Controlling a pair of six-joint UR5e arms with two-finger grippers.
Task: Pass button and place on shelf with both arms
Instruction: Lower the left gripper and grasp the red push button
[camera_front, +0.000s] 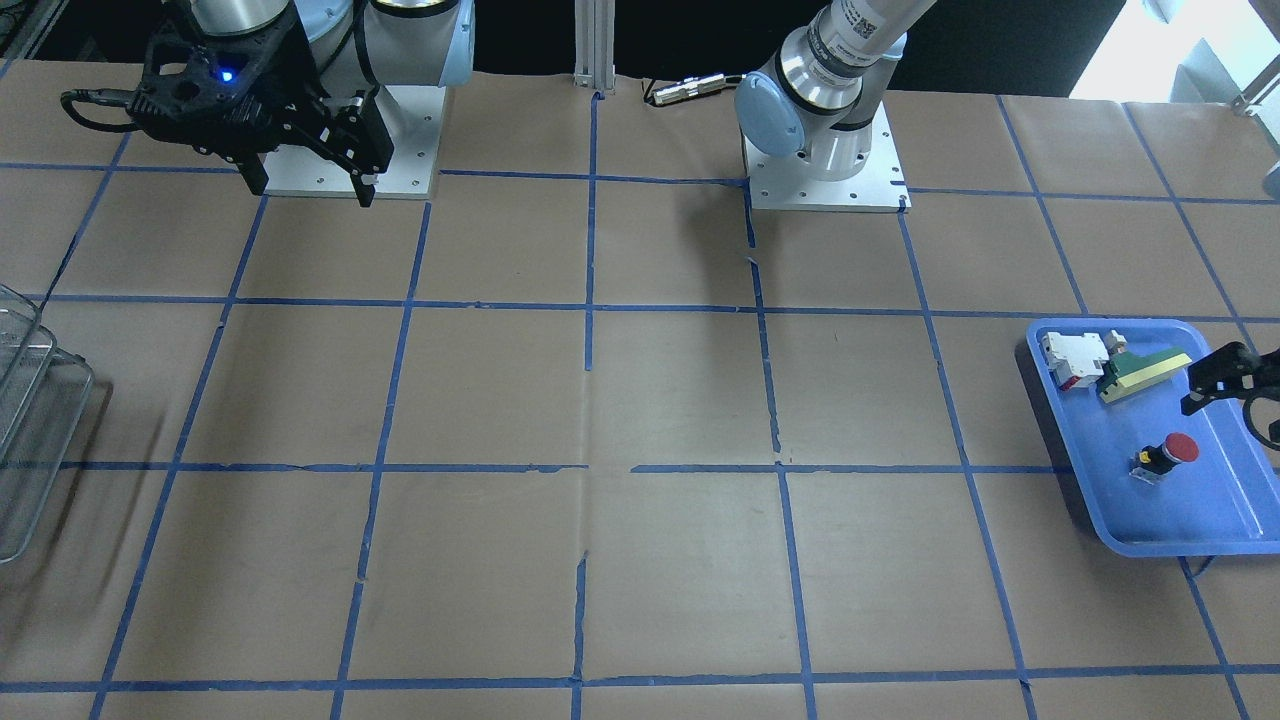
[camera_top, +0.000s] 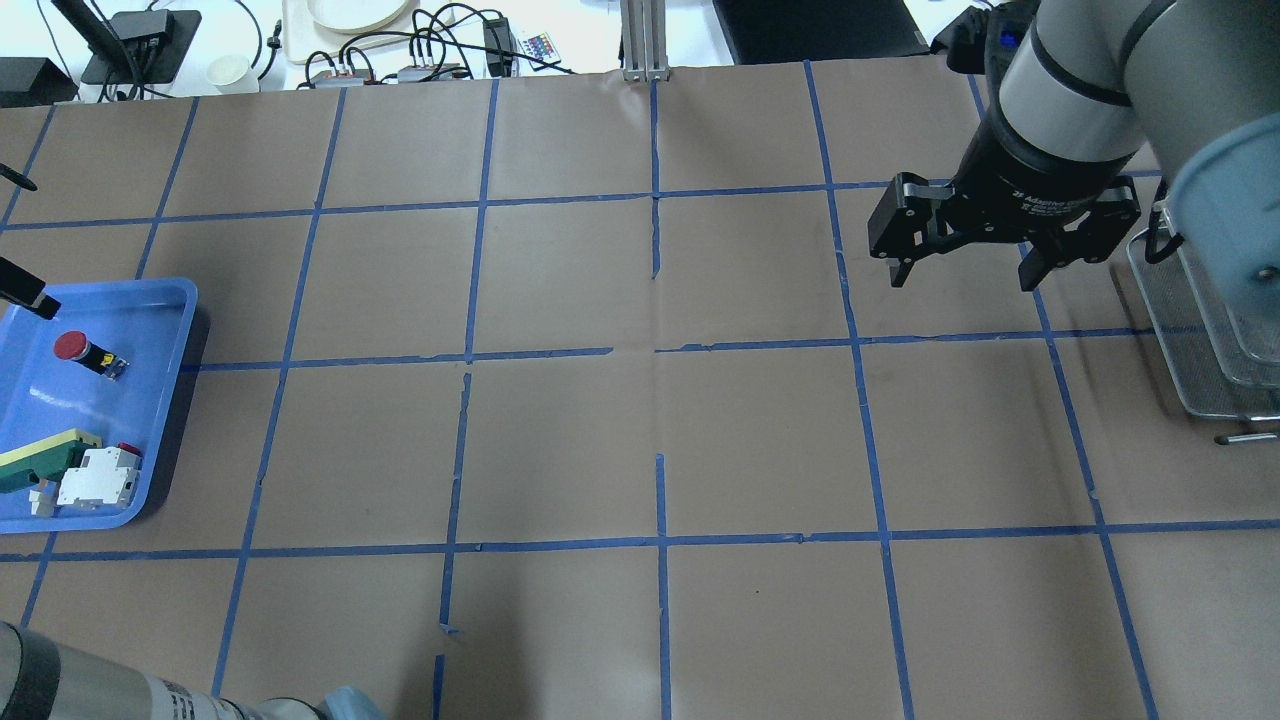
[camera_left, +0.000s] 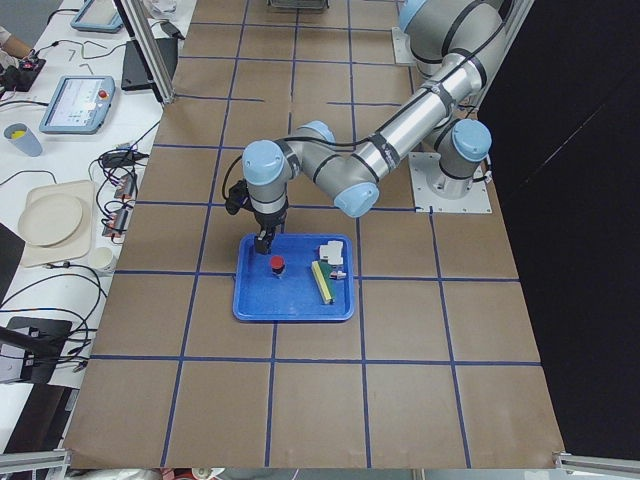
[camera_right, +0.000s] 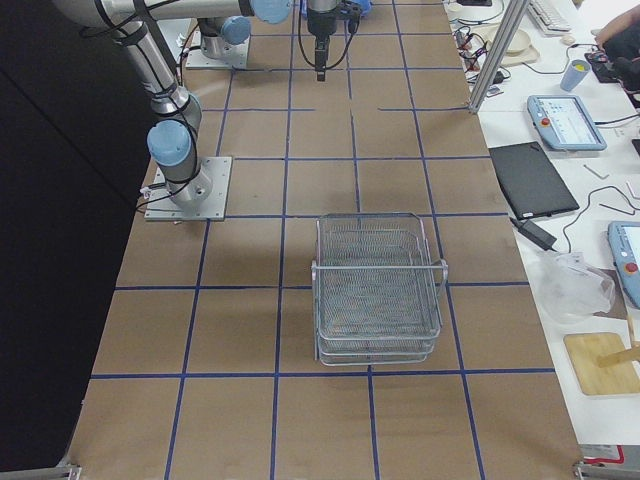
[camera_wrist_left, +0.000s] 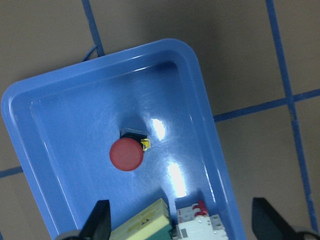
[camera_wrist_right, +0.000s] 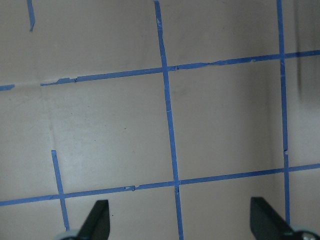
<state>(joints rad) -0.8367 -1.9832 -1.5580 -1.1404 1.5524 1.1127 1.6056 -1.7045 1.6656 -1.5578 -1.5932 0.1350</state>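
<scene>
The button (camera_wrist_left: 129, 151), with red cap and yellow ring, stands upright in the blue tray (camera_wrist_left: 75, 115). It also shows in the front view (camera_front: 1168, 455) and the overhead view (camera_top: 85, 352). My left gripper (camera_wrist_left: 182, 222) hangs open above the tray, empty, its fingers wide apart and the button ahead of them; it sits at the front view's right edge (camera_front: 1232, 392). My right gripper (camera_top: 960, 268) is open and empty, held above bare table beside the shelf (camera_top: 1195, 330). The shelf, a silver wire-mesh rack, shows whole in the right view (camera_right: 378, 290).
A white-and-red switch block (camera_front: 1072, 358) and a green-and-yellow wedge block (camera_front: 1140, 372) lie in the tray's near-robot end. The table is brown paper with a blue tape grid (camera_top: 655, 350). Cables and devices lie beyond the far edge (camera_top: 400, 50).
</scene>
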